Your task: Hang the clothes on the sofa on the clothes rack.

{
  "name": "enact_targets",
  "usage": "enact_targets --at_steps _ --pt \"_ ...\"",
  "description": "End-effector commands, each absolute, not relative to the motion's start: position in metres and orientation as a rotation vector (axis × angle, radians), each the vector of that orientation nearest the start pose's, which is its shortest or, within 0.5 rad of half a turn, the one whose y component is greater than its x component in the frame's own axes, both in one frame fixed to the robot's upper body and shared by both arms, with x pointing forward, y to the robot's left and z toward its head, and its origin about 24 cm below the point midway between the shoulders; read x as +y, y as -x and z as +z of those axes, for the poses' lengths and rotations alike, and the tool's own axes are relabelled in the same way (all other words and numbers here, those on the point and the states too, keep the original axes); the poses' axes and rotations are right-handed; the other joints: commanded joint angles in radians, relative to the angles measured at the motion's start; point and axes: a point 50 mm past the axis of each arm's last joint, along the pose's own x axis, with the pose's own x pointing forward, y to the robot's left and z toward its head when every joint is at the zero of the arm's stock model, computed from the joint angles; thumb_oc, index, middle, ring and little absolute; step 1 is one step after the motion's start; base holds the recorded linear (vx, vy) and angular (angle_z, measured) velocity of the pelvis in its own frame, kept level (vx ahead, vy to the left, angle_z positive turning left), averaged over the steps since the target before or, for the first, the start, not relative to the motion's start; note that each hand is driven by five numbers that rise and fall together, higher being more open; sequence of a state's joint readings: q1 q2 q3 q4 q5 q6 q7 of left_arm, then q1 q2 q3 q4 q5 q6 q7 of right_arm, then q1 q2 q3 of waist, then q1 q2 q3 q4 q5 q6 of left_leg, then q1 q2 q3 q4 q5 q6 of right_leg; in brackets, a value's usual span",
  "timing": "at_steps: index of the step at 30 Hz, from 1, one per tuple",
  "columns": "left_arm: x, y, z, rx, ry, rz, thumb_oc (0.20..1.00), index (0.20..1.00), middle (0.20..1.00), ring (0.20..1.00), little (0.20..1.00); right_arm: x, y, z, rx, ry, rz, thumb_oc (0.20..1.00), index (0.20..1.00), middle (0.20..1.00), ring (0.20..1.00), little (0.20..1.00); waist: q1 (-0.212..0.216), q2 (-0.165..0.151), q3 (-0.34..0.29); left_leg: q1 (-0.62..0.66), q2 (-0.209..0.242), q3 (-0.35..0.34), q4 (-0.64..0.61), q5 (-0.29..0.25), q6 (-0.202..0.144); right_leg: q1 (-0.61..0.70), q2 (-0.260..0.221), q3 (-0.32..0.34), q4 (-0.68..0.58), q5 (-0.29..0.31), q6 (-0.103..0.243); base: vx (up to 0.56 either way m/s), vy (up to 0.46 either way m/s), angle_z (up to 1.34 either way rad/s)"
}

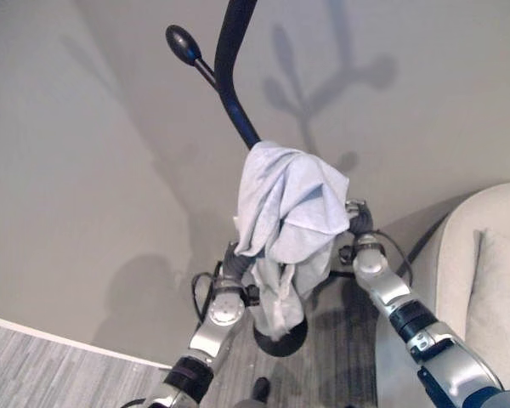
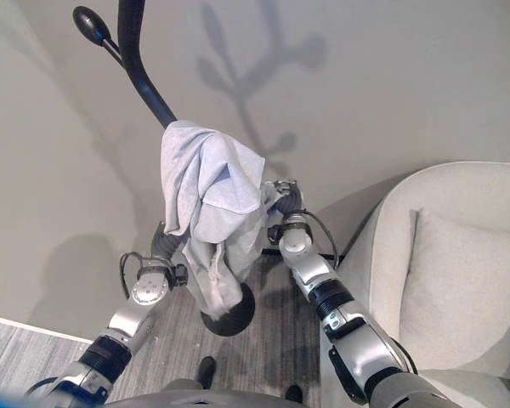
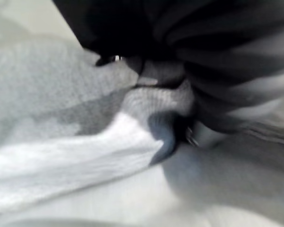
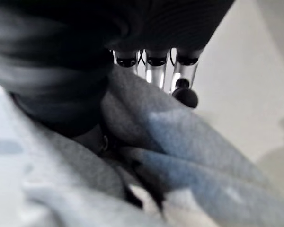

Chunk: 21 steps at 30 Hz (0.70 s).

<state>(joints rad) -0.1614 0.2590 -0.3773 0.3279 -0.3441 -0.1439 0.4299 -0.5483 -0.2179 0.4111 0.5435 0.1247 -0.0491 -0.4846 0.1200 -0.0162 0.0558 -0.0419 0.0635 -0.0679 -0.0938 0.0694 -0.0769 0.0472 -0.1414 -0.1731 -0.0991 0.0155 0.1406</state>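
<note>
**Grey garment draped on the rack, both hands at it**

Now the pale grey garment (image 1: pixel 287 223) sits at the centre of the left eye view, draped partway up the dark clothes rack (image 1: pixel 235 81), whose curved arm rises to the upper middle of the frame and ends in a rounded knob at upper left. A long fold of cloth hangs down from the bunched top toward the rack's round black base (image 1: pixel 280 338) at lower centre, on the grey striped floor (image 1: pixel 34 374).

The left hand (image 1: pixel 235 265) comes up from the lower left and meets the garment's lower left edge; its fingers are buried in the cloth, so whether they are spread or closed I cannot tell. Its wrist view gives a dark ribbed cover against grey fabric and a ribbed cuff, too close to read more.

The right hand (image 2: pixel 282 197) reaches in from the lower right and touches the garment's right side. In the right wrist view its fingers (image 4: pixel 157 71) are side by side, curled behind the grey cloth, as far as the close view allows.

At the right edge stands the light beige sofa (image 2: pixel 442 195) with a cushion (image 2: pixel 467 289) on it. Behind everything is a plain beige wall (image 1: pixel 85 153).
</note>
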Motion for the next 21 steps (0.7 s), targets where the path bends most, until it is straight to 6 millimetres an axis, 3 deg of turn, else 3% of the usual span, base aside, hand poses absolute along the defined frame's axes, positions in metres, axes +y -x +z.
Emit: enact_targets --at_steps 1,13,21 --pt "0.159 -0.283 0.031 -0.010 0.023 0.172 1.000 1.000 1.000 1.000 1.000 -0.101 -0.351 0.108 -0.243 0.257 -0.073 1.000 1.000 1.000 1.000 1.000 -0.009 -0.073 0.000 0.059 -0.026 0.024 0.007 -0.107 0.036 0.055 -0.015 0.056 0.012 -0.021 -0.024 0.00 0.000 0.00" --pt "0.194 -0.280 0.032 -0.023 0.107 0.389 1.000 1.000 1.000 1.000 1.000 -0.122 -0.349 0.100 -0.211 0.303 -0.137 1.000 1.000 1.000 1.000 1.000 -0.012 -0.080 -0.016 0.083 -0.021 0.054 0.007 -0.119 0.034 0.058 -0.012 0.072 0.012 -0.018 -0.021 -0.01 -0.001 -0.08" --pt "0.234 -0.264 0.034 -0.063 0.144 0.619 1.000 1.000 1.000 1.000 1.000 -0.151 -0.333 0.093 -0.223 0.384 -0.214 1.000 1.000 1.000 1.000 1.000 -0.021 -0.076 -0.031 0.104 -0.019 0.082 0.007 -0.132 0.036 0.063 -0.014 0.079 0.012 -0.012 -0.014 0.01 0.016 -0.10"
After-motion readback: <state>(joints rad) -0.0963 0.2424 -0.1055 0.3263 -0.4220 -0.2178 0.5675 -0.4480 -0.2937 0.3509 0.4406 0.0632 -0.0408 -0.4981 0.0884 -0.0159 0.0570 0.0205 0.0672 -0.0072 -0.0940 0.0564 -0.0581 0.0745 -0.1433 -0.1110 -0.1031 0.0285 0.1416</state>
